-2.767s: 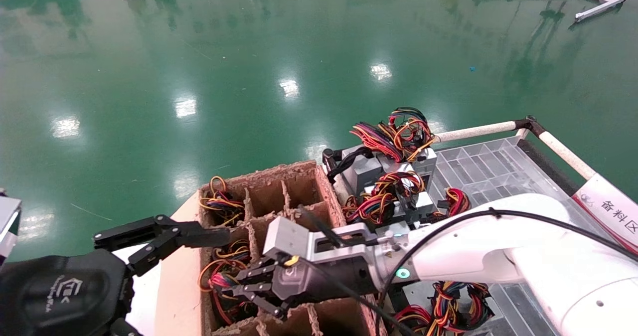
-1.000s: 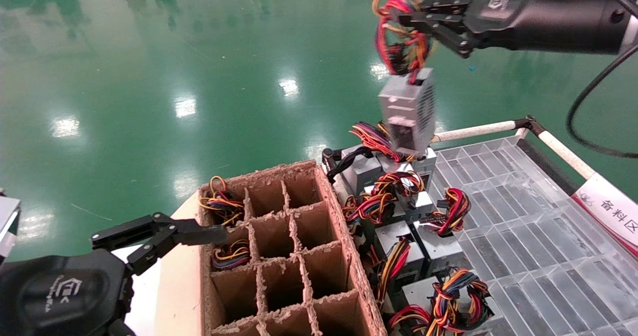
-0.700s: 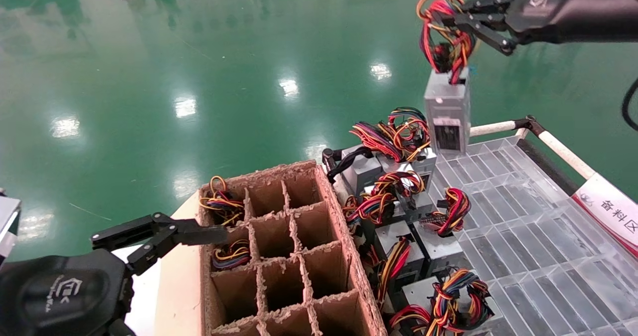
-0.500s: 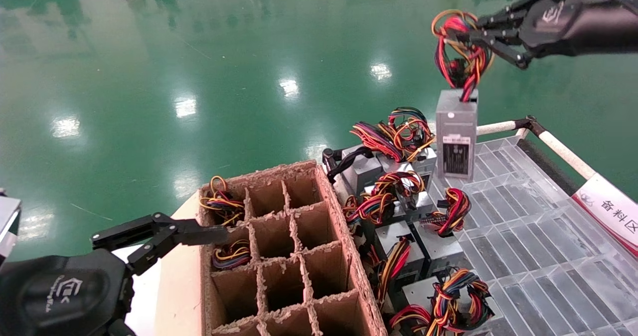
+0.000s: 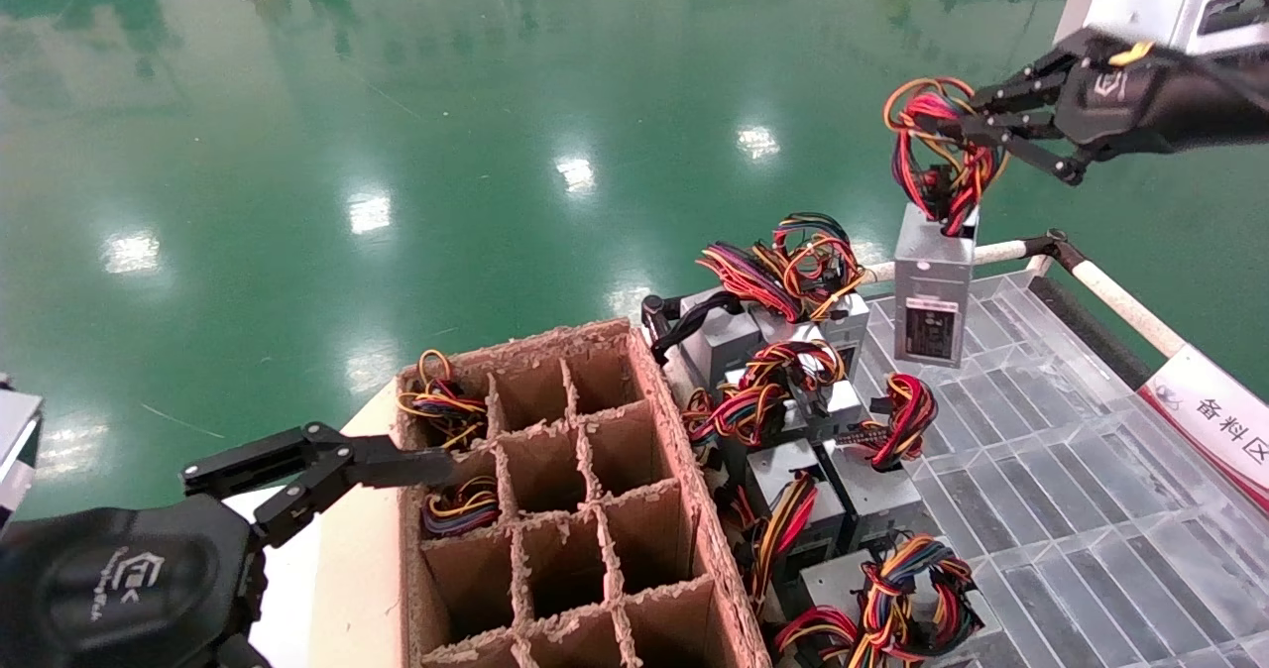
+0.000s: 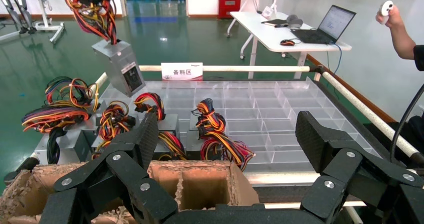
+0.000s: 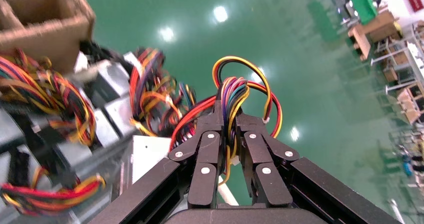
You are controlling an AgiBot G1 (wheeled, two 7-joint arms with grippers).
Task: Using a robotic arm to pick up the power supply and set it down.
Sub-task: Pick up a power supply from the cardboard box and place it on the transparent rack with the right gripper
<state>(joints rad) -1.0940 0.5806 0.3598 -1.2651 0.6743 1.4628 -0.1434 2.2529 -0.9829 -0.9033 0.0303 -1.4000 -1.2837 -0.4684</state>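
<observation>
My right gripper (image 5: 967,131) is high at the right, shut on the looped wire bundle (image 5: 934,153) of the power supply (image 5: 932,296). The grey box hangs upright below the wires, dark label facing me, just above the far left part of the clear tray (image 5: 1041,430). In the right wrist view the fingers (image 7: 212,134) pinch the coloured wires (image 7: 240,91), and the box's pale side (image 7: 147,164) shows below. From the left wrist view the hanging power supply (image 6: 121,72) is at the far left. My left gripper (image 5: 397,470) (image 6: 227,134) stands open at the cardboard box's near left rim, holding nothing.
The brown divided cardboard box (image 5: 684,490) (image 6: 200,171) holds wire bundles in its left cells. Several other supplies with wires (image 5: 783,371) crowd the tray's left side. A white rail (image 5: 1120,301) and a sign (image 5: 1219,420) border the tray. A person's hand (image 6: 392,16) shows far right.
The right gripper rose out of the cardboard box holding the power supply by its wires, then carried it right and lower over the tray. The left arm has not moved.
</observation>
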